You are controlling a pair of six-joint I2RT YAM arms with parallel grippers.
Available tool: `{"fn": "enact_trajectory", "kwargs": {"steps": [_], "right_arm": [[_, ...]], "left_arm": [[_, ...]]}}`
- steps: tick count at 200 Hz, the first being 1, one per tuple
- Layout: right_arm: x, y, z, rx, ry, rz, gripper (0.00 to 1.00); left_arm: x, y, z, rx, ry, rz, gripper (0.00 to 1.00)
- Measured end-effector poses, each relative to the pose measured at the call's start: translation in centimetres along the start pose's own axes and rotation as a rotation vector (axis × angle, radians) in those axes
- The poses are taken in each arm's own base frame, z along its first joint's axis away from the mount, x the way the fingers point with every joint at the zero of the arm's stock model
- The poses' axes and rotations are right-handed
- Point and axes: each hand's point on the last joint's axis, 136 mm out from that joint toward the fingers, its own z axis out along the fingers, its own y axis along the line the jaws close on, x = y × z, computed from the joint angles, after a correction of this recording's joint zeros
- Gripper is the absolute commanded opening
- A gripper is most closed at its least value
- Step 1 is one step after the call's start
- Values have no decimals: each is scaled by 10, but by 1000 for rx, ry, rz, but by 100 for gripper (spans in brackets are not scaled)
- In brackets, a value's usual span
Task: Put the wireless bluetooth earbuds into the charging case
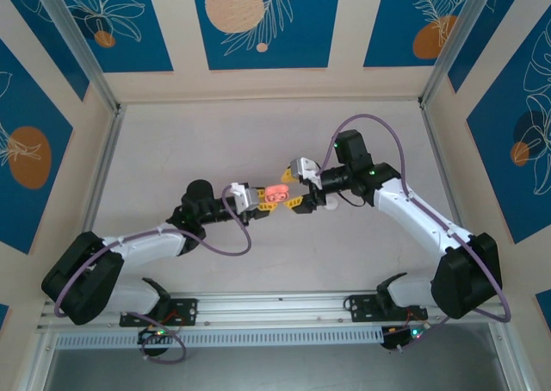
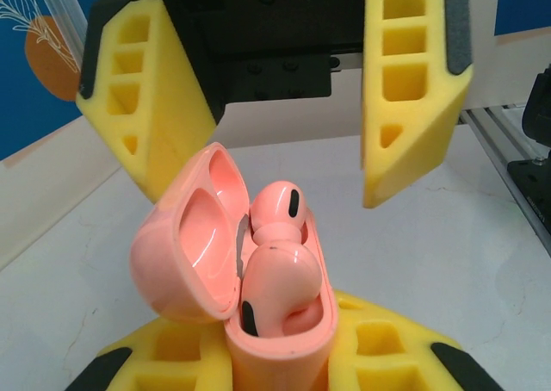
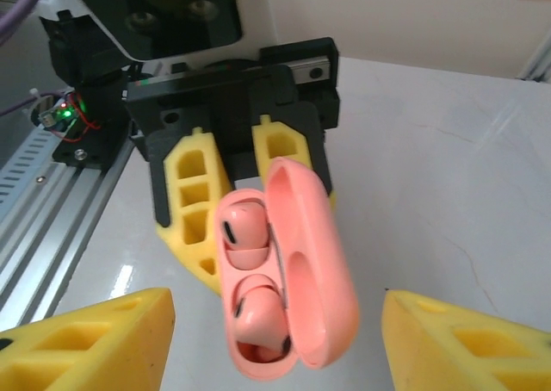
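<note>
Left wrist, left gripper (image 1: 256,199): clamped on charging case (image 2: 185,257), steadying it lid-open.
Earbuds (image 2: 277,208): both sit in their wells.
Right gripper (image 1: 291,189): jaws apart, flanking case.

tabletop (image 1: 258,133): plain white, kinda marbled, faint hairline veins | walls (image 1: 344,29): cream, on the far, left and right edges, covered in blue panels (image 1: 293,38) with white leaf doodles (image 1: 129,16) and orange circles (image 1: 30,157) | silver posts (image 1: 82,53): standing at the tabletop's far corners | slotted aluminium rail (image 1: 275,309): runs along the near edge
</note>
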Motion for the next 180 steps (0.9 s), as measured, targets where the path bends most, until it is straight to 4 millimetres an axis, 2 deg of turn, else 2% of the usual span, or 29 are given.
{"fn": "enact_trajectory", "kwargs": {"steps": [65,114,152,180], "right_arm": [[-2,12,-3,-48,-13,-3,51],[-19,27,-21,-42,-64,-43,45],[-16,24,-40,57,-95,1,46],[-6,13,-49,150,-114,115,46]], "left_arm": [[4,-4,1,11,16,-13,0],[4,2,1,-19,22,-12,0],[1,7,3,-39,17,-44,0],[-5,22,9,-84,25,-135,0]]}}
